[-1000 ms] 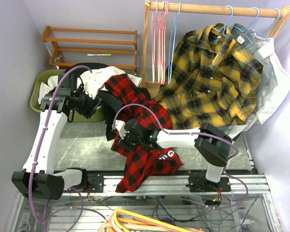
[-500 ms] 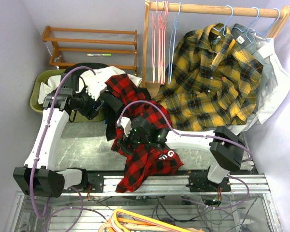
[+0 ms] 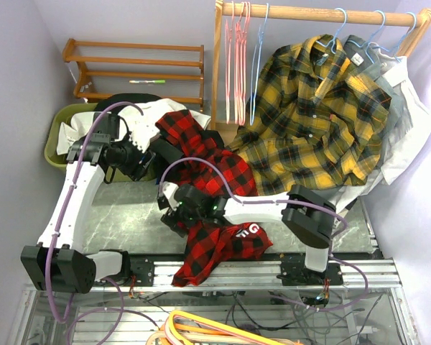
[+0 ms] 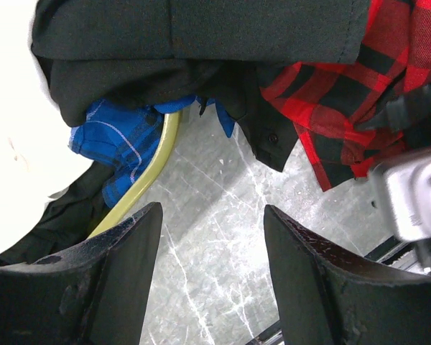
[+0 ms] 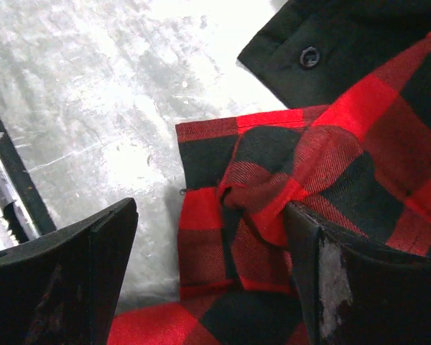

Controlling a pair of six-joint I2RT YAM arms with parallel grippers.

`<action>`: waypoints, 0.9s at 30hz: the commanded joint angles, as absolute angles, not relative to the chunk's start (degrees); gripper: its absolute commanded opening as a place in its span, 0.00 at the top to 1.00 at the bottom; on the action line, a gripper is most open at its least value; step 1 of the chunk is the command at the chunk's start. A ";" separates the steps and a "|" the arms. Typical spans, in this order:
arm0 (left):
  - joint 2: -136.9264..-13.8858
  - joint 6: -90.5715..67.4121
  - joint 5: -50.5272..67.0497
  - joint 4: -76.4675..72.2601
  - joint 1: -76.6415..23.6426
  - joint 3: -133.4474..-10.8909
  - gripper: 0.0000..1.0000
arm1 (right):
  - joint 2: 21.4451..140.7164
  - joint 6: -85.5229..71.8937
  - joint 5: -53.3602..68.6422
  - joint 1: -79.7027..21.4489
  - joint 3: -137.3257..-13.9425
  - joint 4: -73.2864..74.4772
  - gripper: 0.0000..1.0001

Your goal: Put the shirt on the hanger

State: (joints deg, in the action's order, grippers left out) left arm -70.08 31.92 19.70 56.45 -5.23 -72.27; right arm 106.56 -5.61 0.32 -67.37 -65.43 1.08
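Clearly limp, light cloth: the red-and-black plaid flannel shirt (image 3: 201, 144) lies heaped on the grey marbled table (image 3: 122, 208); right gripper (image 5: 210, 215) hangs wide over its hem corner, left gripper (image 4: 212, 215) wide, empty. I'd pinch that edge.

Right hand (image 3: 174, 213) at crumpled shirt (image 3: 217, 249) left edge.

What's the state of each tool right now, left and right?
Left tool: open, holding nothing.
Right tool: open over the shirt, a fabric fold between its fingers, not clamped.
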 commanded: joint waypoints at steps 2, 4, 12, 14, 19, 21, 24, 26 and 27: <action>-69.99 31.11 20.15 54.37 -4.92 -71.39 0.30 | 111.52 -6.62 -5.23 -69.24 -68.39 3.81 0.28; -70.03 31.11 20.04 54.32 -4.92 -71.28 0.30 | 112.61 -6.74 -6.48 -69.36 -68.87 4.73 0.48; -69.37 33.44 23.43 56.01 -4.92 -71.59 0.31 | 105.00 -5.95 -4.05 -69.39 -65.24 3.88 1.00; -69.03 34.38 23.48 55.20 -4.97 -71.28 0.31 | 99.18 -4.73 0.22 -69.23 -61.94 1.65 1.00; -69.52 43.72 28.94 58.73 -5.01 -75.79 0.31 | 82.67 -6.25 16.06 -60.86 -50.28 -3.68 1.00; -70.25 51.54 37.65 64.94 -5.01 -79.94 0.31 | 77.22 -9.46 25.77 -53.25 -45.41 -7.24 1.00; -72.17 72.01 50.73 80.14 -5.01 -84.53 0.28 | 71.68 -12.89 36.17 -45.30 -39.75 -12.29 1.00; -73.33 83.98 56.19 85.52 -5.17 -85.16 0.25 | 70.06 -13.19 38.85 -44.05 -38.73 -12.99 1.00; -74.03 86.20 57.10 85.59 -5.68 -85.27 0.24 | 70.04 -13.18 39.42 -43.93 -38.83 -12.83 1.00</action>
State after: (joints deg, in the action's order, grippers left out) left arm -71.96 62.00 41.08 71.79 -5.23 -83.44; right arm 71.50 -10.52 26.61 -44.58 -40.75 -8.45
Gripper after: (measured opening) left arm 0.740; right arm 0.018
